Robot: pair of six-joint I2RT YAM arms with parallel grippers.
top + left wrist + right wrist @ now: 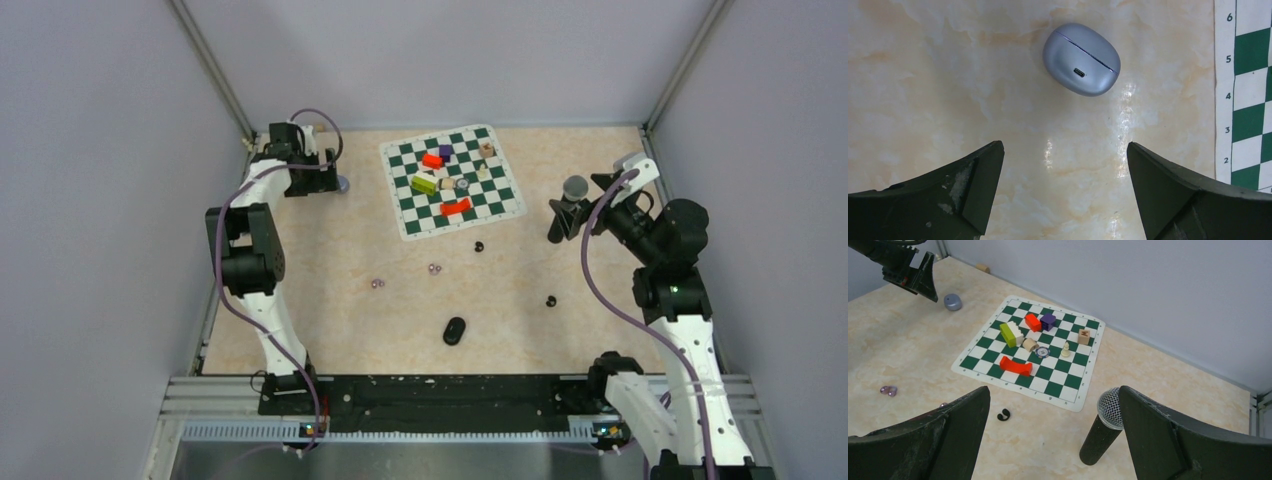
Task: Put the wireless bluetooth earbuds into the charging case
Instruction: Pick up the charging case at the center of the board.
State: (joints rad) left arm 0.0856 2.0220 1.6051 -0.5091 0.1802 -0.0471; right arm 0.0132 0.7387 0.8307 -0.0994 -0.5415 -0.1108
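A closed pale blue-grey charging case (1081, 59) lies on the marbled table just ahead of my open left gripper (1065, 150), with nothing between the fingers. From above, this case (343, 184) sits beside the left gripper (318, 168) at the far left. A black oval charging case (455, 330) lies near the front middle. Two pale purple earbuds (378, 284) (434, 268) and two black earbuds (479, 246) (551, 300) lie scattered on the table. My right gripper (1054, 392) is open and empty at the far right, above one black earbud (1003, 414).
A green-and-white chessboard mat (404, 216) at the back carries coloured blocks (432, 160) and small pieces. A black microphone (1103, 427) stands close to my right gripper's right finger. Grey walls enclose the table on three sides.
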